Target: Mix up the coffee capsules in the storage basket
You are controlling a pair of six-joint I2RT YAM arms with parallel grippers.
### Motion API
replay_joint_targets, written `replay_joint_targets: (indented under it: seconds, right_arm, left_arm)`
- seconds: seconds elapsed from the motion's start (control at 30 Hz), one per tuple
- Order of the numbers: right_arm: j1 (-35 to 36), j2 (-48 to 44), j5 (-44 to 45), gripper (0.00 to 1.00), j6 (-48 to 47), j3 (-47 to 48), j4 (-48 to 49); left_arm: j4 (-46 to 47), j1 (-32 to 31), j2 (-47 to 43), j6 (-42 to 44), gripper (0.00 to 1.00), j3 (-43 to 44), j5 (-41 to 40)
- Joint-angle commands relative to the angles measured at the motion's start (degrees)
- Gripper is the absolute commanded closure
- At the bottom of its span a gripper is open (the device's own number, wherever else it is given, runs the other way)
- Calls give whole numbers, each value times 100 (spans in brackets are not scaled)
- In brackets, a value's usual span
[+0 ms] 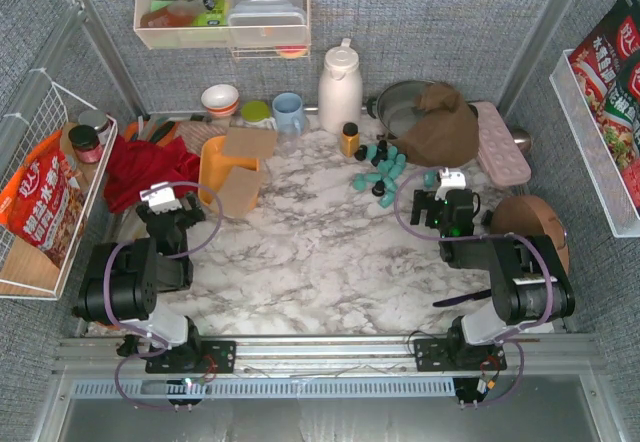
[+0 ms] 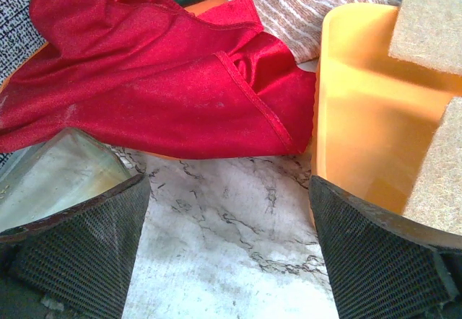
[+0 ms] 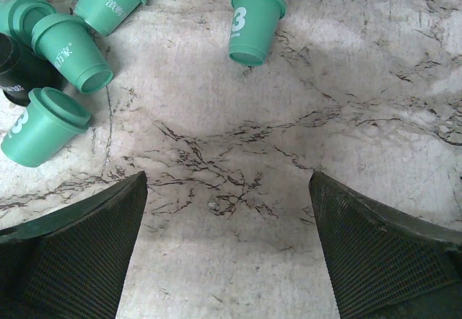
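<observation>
The coffee capsules, mostly teal with a few black, lie loose in a cluster on the marble table at the back right. One lone teal capsule lies apart to their right. The orange-yellow storage basket sits at the back left, with brown cork pieces resting on it. My left gripper is open and empty, just near-left of the basket. My right gripper is open and empty over bare marble; the lone capsule lies ahead of it and the cluster ahead-left.
A red cloth lies left of the basket. A white jug, an amber bottle, a brown cloth over a pan and a pink tray stand at the back. A round wooden board lies right.
</observation>
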Motion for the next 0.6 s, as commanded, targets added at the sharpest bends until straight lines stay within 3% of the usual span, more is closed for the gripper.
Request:
replay_joint_targets:
  seconds: [0.0,0.23,0.3,0.33,0.37,0.43,0.57]
  right_arm:
    - [-7,-15,1,1,13,-3,142]
    - [-45,6,58,2,96,63,43]
    - [-45,-2,52,21,92,56,53]
    - [-45,1,50,24,92,53,53]
    - [-45,-3,50,21,90,51,59]
    - [-38,-9,52,2,83,44,61]
    - [-34,-7,54,1,83,44,64]
  left_arm:
    - [160,10,0,5,1,3,63]
    - [59,32,24,-17,1,66,91]
    - [69,29,23,-6,1,55,91]
    - [94,30,12,-11,1,38,89]
    - [130,26,9,-5,1,22,85]
    - [146,30,1,-4,1,17,81]
    - [140,26,0,-4,1,17,83]
